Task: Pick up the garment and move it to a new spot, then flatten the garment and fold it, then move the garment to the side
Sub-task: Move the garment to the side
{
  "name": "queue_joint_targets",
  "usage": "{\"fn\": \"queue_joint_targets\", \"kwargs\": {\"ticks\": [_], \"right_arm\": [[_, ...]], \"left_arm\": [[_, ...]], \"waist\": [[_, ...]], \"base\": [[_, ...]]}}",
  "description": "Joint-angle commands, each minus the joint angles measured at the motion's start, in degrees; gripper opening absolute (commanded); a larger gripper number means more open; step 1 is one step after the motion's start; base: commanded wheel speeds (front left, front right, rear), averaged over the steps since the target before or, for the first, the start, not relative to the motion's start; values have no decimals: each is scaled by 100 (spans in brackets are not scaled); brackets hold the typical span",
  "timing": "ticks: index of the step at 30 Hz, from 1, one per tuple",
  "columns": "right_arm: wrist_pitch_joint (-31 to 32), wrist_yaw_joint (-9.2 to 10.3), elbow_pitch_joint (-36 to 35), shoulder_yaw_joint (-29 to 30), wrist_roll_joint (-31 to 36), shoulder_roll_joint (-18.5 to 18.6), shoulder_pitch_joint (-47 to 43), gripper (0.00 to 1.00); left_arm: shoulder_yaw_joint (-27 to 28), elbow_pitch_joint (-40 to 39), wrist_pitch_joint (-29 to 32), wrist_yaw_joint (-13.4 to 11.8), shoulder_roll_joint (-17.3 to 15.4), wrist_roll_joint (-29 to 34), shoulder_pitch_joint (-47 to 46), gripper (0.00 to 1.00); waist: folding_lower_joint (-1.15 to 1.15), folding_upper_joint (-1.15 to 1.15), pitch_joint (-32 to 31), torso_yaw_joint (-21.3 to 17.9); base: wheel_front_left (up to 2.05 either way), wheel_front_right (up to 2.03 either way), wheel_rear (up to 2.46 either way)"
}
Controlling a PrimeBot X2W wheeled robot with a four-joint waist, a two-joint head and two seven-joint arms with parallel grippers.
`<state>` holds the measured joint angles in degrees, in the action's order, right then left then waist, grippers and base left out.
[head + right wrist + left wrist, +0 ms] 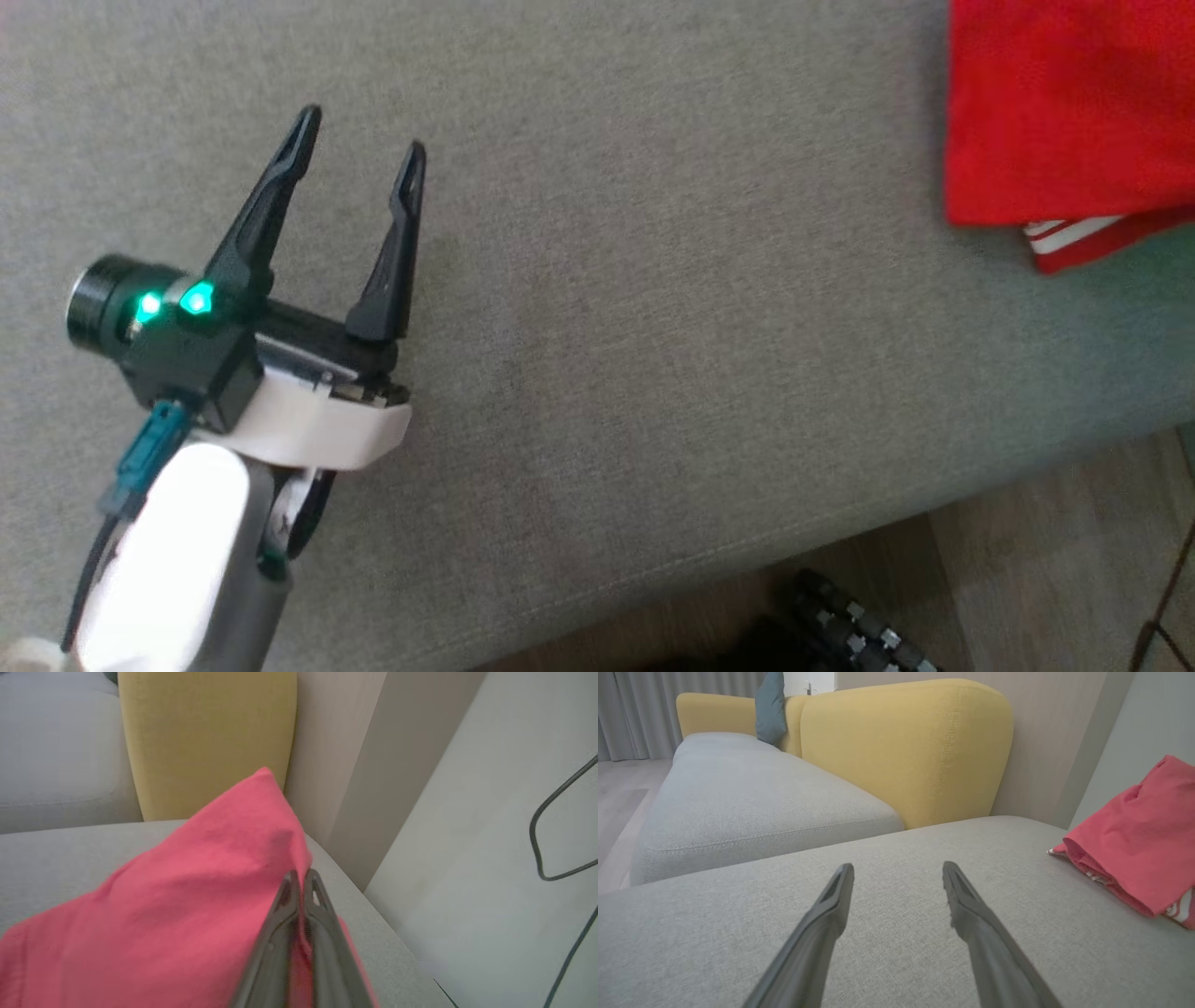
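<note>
Red garment is lying folded at the far right of the grey sofa seat, right gripper pinching its fabric; left gripper is hovering at the left, fingers spread, holding nothing.

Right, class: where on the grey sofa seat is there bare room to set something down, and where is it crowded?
Bare: the wide grey fabric seat cushion between the open left tool and the folded red cloth garment, down to its front edge. Crowded: the right end, where the right tool pinches the garment.
</note>
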<state>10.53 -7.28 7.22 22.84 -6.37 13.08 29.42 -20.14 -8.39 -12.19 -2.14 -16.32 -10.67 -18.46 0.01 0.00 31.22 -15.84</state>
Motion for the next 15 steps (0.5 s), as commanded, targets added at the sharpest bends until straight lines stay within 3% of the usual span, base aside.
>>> {"fn": "queue_joint_targets", "kwargs": {"ticks": [1,6,8,9,10,15], "right_arm": [[-35,-21,-205,49,111,94,148,0],[-93,-21,154,476,712,-158,376,1],[-178,-21,298,658,886,-268,446,42],[-217,-21,362,758,977,-324,468,82],[-269,-21,394,822,1055,-400,475,100],[-608,-21,434,1011,1258,-635,371,100]], "left_arm": [[131,-225,16,21,-120,39,-175,100],[52,-116,-36,103,-84,17,-354,100],[22,-40,-72,130,-49,-3,-411,100],[16,-7,-90,131,-33,-9,-431,100],[16,30,-108,129,-17,-19,-443,100],[61,209,-198,81,58,-72,-418,100]], "waist": [[-1,0,183,46],[-1,0,425,166],[-1,0,456,252],[-1,0,461,287],[-1,0,456,322],[-1,0,326,488]], "base": [[0,0,0],[0,0,0],[0,0,0],[0,0,0],[0,0,0],[0,0,0]]}}
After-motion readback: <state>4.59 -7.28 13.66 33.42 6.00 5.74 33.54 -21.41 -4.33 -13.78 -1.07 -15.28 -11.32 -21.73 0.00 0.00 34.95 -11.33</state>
